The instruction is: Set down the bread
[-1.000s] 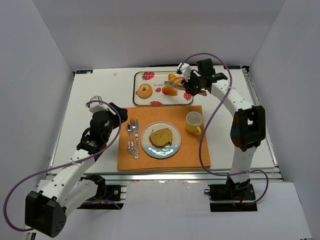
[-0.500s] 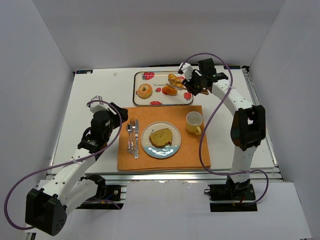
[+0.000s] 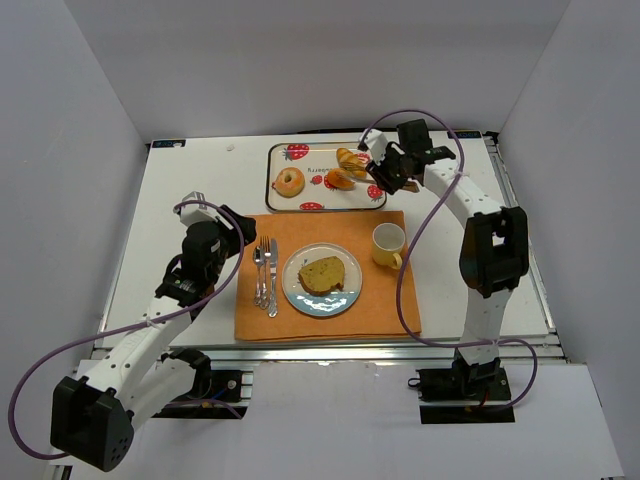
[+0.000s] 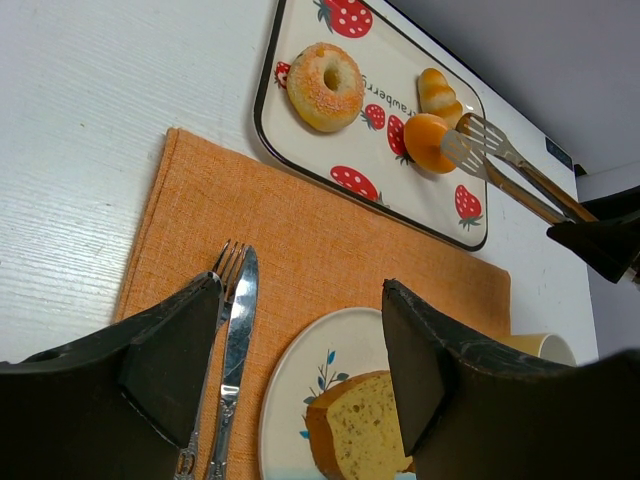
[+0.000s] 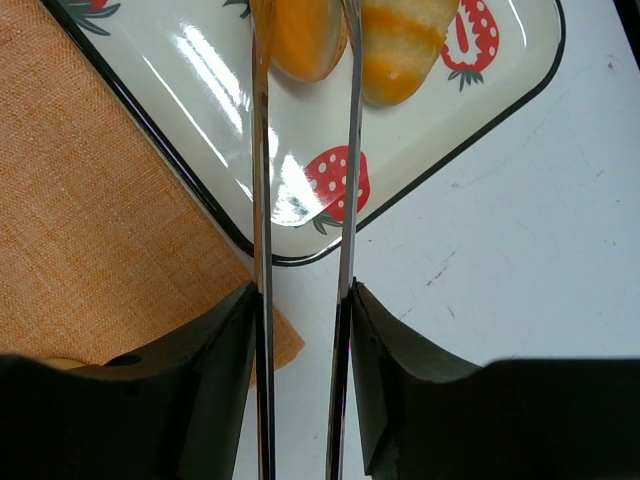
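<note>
A white strawberry-print tray (image 3: 274, 196) at the back holds a sugared donut (image 3: 289, 181), a round orange bun (image 3: 340, 181) and a striped roll (image 3: 350, 158). My right gripper (image 3: 392, 172) holds metal tongs (image 3: 365, 168). In the right wrist view the tongs' arms (image 5: 262, 250) run out on either side of the bun (image 5: 300, 35), with the roll (image 5: 405, 45) just to its right. My left gripper (image 3: 225, 235) is open and empty over the placemat's left side, near the fork and knife (image 4: 237, 340). A slice of bread (image 3: 322, 273) lies on the plate (image 3: 292, 285).
An orange placemat (image 3: 380, 300) carries the plate, a fork and knife (image 3: 266, 275) to its left and a yellow cup (image 3: 388, 243) to its right. White walls enclose the table on three sides. The right arm's cable loops over the table's right side.
My right gripper and the tongs have shifted slightly to the right, staying at the bun. The left arm has not moved.
</note>
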{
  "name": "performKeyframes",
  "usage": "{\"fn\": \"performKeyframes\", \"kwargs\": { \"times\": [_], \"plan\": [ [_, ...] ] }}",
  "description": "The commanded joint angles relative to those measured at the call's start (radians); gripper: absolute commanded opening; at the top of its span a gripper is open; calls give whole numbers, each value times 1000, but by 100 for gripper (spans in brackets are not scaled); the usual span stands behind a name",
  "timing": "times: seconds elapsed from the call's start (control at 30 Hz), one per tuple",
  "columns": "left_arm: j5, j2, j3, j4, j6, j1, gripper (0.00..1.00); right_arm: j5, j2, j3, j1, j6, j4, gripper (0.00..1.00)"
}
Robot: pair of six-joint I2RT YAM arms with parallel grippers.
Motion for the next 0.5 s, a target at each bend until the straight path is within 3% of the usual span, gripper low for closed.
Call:
{"fn": "performKeyframes", "kwargs": {
  "times": [0.0,0.47],
  "plan": [
    [6,-9,-6,13,-4,6,76,-22,1,13,-5,-5,11,46],
    [3,-21,-12,8,-7,6,76,-9,39,34,-9,7,4,49]
  ]
}}
